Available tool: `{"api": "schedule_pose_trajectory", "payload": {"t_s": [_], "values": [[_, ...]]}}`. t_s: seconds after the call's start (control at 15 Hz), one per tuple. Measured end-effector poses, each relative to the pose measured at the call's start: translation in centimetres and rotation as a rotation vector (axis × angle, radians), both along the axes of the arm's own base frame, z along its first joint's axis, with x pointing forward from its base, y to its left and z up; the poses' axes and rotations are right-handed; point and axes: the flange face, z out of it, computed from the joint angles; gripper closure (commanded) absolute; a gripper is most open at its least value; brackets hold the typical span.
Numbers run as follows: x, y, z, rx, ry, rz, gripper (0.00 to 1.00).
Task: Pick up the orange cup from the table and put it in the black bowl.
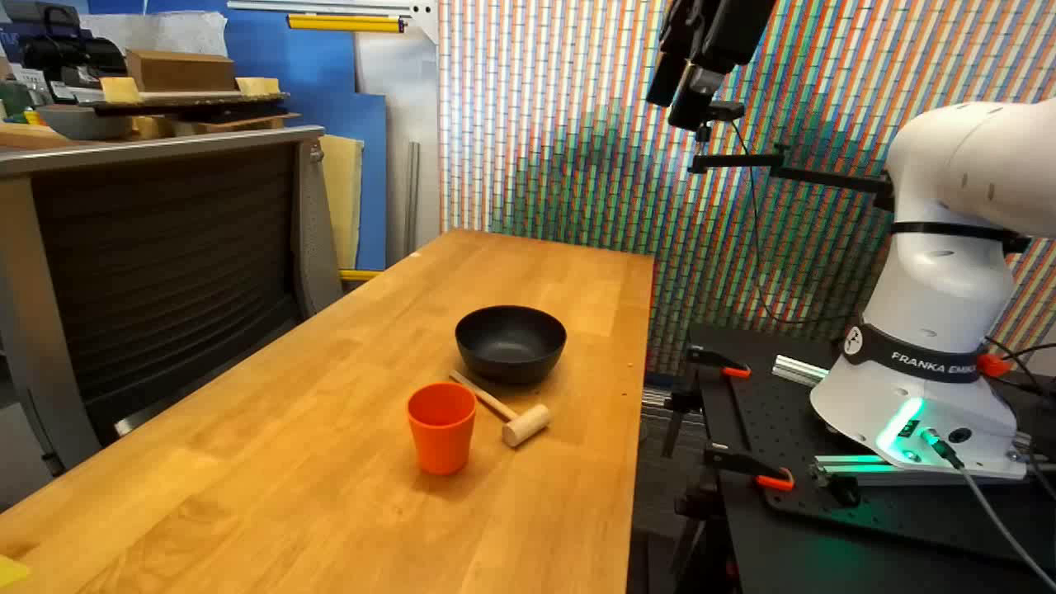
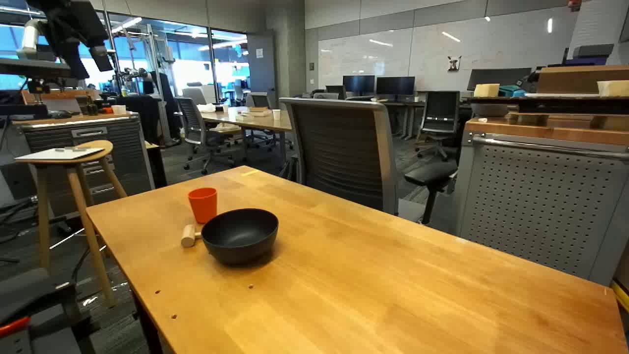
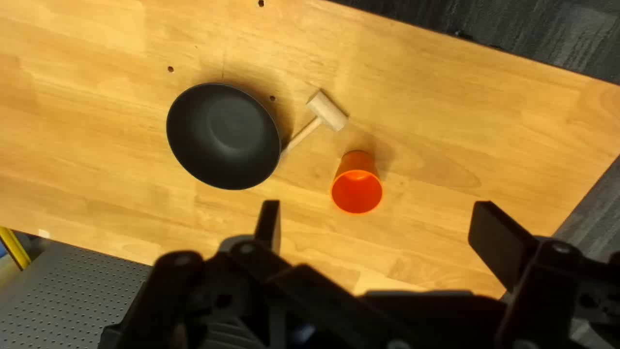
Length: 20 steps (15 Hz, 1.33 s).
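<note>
The orange cup [image 1: 442,433] stands upright on the wooden table [image 1: 330,412], and also shows in an exterior view [image 2: 203,205] and in the wrist view [image 3: 357,193]. The black bowl [image 1: 511,344] sits upright near it, a short gap apart, and looks empty; it also shows in an exterior view [image 2: 241,238] and in the wrist view [image 3: 224,135]. My gripper [image 3: 377,213] is open and empty, high above the table, with the cup between and beyond its fingers in the wrist view. It shows at the top of both exterior views [image 1: 675,103] [image 2: 92,68].
A small wooden mallet [image 1: 513,417] lies between the cup and the bowl, its handle reaching to the bowl's side. An office chair [image 2: 344,152] stands at the table's long edge. The robot's base stands on a black bench [image 1: 792,536] beside the table.
</note>
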Motion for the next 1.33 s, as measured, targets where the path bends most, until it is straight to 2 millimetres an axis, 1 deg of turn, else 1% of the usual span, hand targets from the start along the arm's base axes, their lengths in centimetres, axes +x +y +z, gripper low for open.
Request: {"api": "schedule_pose_trajectory", "payload": {"t_s": [0.2,0.33,0.4,0.53,0.73,0.93,1.07,1.33], "values": [[0.0,0.1,0.7,0.006,-0.015,0.003,0.00],[0.0,0.1,0.7,0.005,-0.015,0.003,0.00],[0.0,0.1,0.4,-0.002,-0.010,0.003,0.00],[1.1,0.1,-0.8,0.003,-0.037,-0.021,0.00],[4.5,1.2,-4.4,0.028,-0.108,-0.064,0.00],[8.3,2.3,-8.9,0.032,-0.138,-0.109,0.00],[10.9,1.9,-11.9,0.008,-0.138,-0.149,0.00],[15.4,0.2,-17.4,-0.047,-0.087,-0.225,0.00]]}}
